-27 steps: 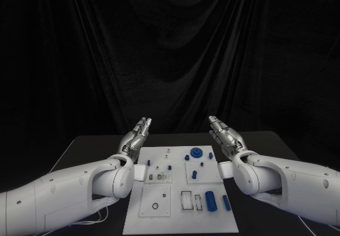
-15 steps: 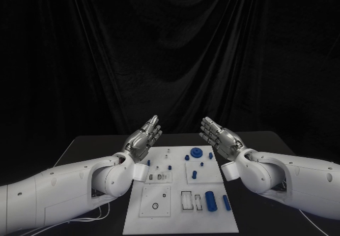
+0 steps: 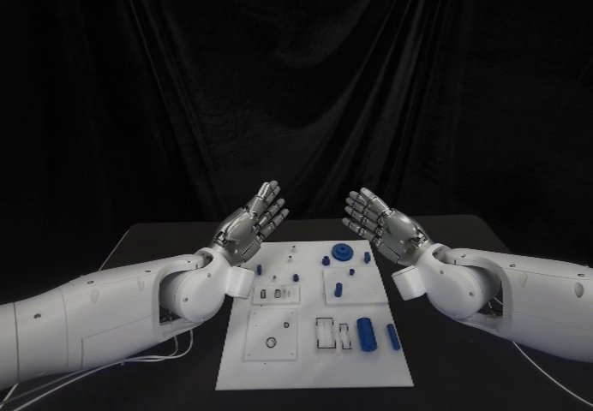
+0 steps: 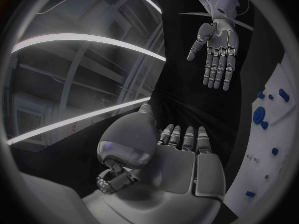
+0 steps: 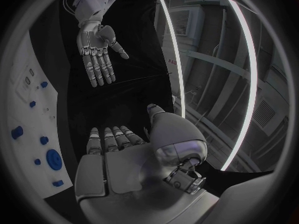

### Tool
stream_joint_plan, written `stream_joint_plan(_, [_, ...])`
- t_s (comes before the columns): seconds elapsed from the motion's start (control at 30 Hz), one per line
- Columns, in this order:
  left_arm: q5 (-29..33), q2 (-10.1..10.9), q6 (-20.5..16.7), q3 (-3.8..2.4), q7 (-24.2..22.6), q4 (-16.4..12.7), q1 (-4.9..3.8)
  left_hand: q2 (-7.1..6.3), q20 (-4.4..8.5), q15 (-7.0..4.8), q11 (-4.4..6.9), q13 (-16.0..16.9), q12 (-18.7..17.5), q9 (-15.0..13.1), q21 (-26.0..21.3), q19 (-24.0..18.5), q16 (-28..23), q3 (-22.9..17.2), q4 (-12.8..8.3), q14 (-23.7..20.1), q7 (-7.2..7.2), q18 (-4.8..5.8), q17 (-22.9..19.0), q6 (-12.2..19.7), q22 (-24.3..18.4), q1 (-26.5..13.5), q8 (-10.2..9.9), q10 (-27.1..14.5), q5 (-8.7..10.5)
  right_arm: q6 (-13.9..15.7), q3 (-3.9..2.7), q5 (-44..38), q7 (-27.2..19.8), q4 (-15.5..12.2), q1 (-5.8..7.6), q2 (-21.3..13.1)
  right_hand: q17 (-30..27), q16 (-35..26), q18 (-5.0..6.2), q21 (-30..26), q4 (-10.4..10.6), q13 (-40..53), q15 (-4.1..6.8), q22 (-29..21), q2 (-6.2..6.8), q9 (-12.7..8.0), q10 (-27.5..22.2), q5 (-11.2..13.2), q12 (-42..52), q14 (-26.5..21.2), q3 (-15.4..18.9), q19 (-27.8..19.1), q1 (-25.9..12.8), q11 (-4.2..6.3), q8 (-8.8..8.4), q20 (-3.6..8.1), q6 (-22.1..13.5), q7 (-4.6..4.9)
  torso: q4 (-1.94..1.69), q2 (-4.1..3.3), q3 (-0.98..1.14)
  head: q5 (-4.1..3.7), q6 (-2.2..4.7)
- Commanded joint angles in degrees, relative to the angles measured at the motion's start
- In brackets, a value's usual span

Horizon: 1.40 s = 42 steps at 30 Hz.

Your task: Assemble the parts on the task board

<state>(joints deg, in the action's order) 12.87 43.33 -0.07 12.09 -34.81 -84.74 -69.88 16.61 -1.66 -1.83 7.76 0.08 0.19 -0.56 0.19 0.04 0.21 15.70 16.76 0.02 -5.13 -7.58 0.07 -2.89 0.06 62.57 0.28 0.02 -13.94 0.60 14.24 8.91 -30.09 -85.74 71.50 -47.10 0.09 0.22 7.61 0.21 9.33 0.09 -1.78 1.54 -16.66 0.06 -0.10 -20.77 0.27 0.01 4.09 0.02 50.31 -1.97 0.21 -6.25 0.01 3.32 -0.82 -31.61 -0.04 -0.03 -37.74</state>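
Note:
The white task board [image 3: 309,360] lies in the middle of the black table. Blue parts sit on it: a round disc [image 3: 343,251] at the far end, two long cylinders [image 3: 367,335] at the near right, and small pegs [image 3: 338,300] between. My left hand [image 3: 252,223] is raised above the board's far left corner, fingers straight and apart, holding nothing. My right hand [image 3: 380,228] is raised above the far right corner, also flat and empty, palm facing the left one. Each wrist view shows the other hand: the right hand [image 4: 217,52] and the left hand [image 5: 96,52], both spread.
A black curtain [image 3: 296,103] hangs behind the table. A black ring [image 3: 271,342] and small clear fittings [image 3: 280,294] lie on the board's left half. White cables [image 3: 148,364] trail on the table by my left arm.
Both hands have turned from edge-on to palms facing each other and drawn closer together above the board's far end. The head camera has shifted slightly.

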Motion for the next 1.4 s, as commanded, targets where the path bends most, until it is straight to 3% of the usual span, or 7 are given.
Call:
stream_joint_plan(0.03, [-1.28, -0.03, 2.38, -0.05, -1.74, -0.07, -0.11, -0.11, -0.41, -0.26, -0.24, -0.08, -0.19, -0.1, -0.19, -0.04, -0.21, 0.02, -0.02, -0.02, 0.3, -0.44, -0.07, -0.12, -0.06, 0.54, 0.4, -0.02, -0.18, -3.23, -0.05, 0.47, -0.38, 0.22, 0.12, 0.07, -0.09, -0.22, 0.54, -0.21, -0.1, -0.09, -0.62, -1.54, -0.07, -0.06, 0.1, -0.2, -0.27, -0.01, -0.21, -0.02, 0.42, -0.32, -0.21, -0.31, -0.01, 0.59, 0.16, 0.11, -0.07, 0.43, -0.29])
stream_joint_plan(0.17, [-1.31, 0.38, 2.46, -0.04, -2.01, -0.08, -0.1, -0.11, -0.44, -0.21, -0.38, -0.08, -0.19, -0.1, -0.19, -0.04, -0.21, -0.01, -0.03, -0.02, 0.43, -0.49, -0.07, -0.13, -0.06, 0.63, 0.41, -0.02, -0.25, -3.84, -0.05, 0.47, -0.15, 0.33, 0.12, 0.1, -0.09, -0.22, 0.8, -0.21, -0.15, -0.09, -1.04, -1.54, -0.07, -0.06, 0.1, -0.2, -0.27, -0.01, -0.28, -0.02, 0.6, -0.47, -0.21, -1.07, -0.01, 0.7, 0.02, 0.15, -0.08, 0.19, -0.27])
stream_joint_plan(0.27, [-1.33, 1.08, 2.27, -0.04, -2.75, -0.13, -0.08, -0.08, -1.92, 2.56, -1.34, -0.08, -0.19, -0.12, -0.19, -0.04, -0.21, -0.33, -0.01, -0.02, 1.17, 0.61, -0.07, -0.27, -0.06, 1.41, 0.43, -0.02, -1.26, -4.47, -0.05, 0.47, -0.08, 0.29, 0.13, -0.17, -0.09, -0.22, 1.34, -0.21, -0.35, -0.09, -1.51, -1.54, -0.09, -0.06, 0.1, -0.44, -0.27, -0.01, -0.49, -0.02, 1.02, -0.47, -0.21, -2.22, -0.01, 0.62, 0.06, 0.14, -0.08, 0.11, -0.8])
stream_joint_plan(0.47, [-2.55, 2.89, 0.86, -0.04, -4.68, -0.19, -0.06, -0.19, -3.02, 3.95, -2.04, -0.08, -0.19, -0.22, -0.19, -0.04, -0.21, -0.46, -0.07, -0.02, 1.79, 1.01, -0.07, -0.8, -0.06, 2.04, 0.56, -0.02, -1.96, -5.22, -0.05, 0.08, 0.25, 0.76, 0.25, -0.96, -0.09, -0.22, 2.27, -0.21, -0.86, -0.09, -3.17, -1.54, -0.03, -0.06, 0.1, -0.87, -0.27, -0.01, -0.65, -0.02, 1.92, -0.22, -0.21, -4.94, -0.01, 0.41, 0.07, 0.12, -0.08, 0.28, -1.87])
stream_joint_plan(0.67, [-6.66, 4.99, 0.21, -0.04, -6.17, -0.06, -0.07, -0.51, -6.55, 6.13, -4.8, 0.05, -0.06, -0.68, 0.12, 0.19, -0.21, -0.73, -0.34, -0.02, 4.57, -0.38, -0.07, -3.48, 0.2, 4.13, 1.47, 0.35, -3.47, -6.75, -0.05, -1.53, 1.79, 1.38, 1.0, -1.76, -0.09, -0.22, 2.66, 0.1, -4.33, -0.09, -6.81, -1.28, 0.15, 0.03, 0.1, -3.66, -0.27, -0.01, -0.27, 0.32, 5.28, -1.08, -0.03, -8.46, 0.13, 1.19, 0.12, 0.04, -0.09, 0.96, -4.19])
stream_joint_plan(1.0, [-17.59, 9.42, -2.26, -0.05, -9.23, -1.55, -0.28, -1.77, -11.0, 9.38, -9.53, 0.89, 1.6, -1.37, 2.73, 3.29, 0.75, -0.48, -0.29, 0.93, 8.95, -1.71, 0.38, -8.76, 1.75, 8.01, 4.23, 3.71, -5.99, -7.52, -0.05, -6.48, 3.76, 1.38, 3.38, -2.46, -0.08, -0.2, 2.56, 1.46, -7.9, 0.0, -8.87, -0.48, 0.57, 0.41, 0.14, -3.62, -0.05, 0.0, 3.76, 2.64, 11.01, -2.16, 0.88, -10.65, 1.14, 2.26, 0.05, -0.51, -0.2, 1.6, -7.98])
stream_joint_plan(1.4, [-19.68, 12.63, -4.36, -0.03, -11.27, -3.66, -2.2, -1.74, -12.3, 10.18, -10.62, 0.99, 1.96, -1.48, 3.69, 4.52, 1.12, -0.14, -0.22, 1.53, 9.92, -2.24, 0.53, -9.96, 2.17, 7.98, 4.42, 4.19, -6.23, -4.24, -0.04, -20.42, 6.06, 0.89, 6.24, -4.15, 1.18, 2.9, -3.72, 5.39, -10.1, 1.18, -11.44, 0.85, 1.29, 1.37, 2.02, -5.18, 5.45, 4.73, 7.37, 12.87, 20.46, -4.34, 3.46, -10.67, 6.29, 4.18, 0.17, -3.91, -0.41, 2.46, -8.05])
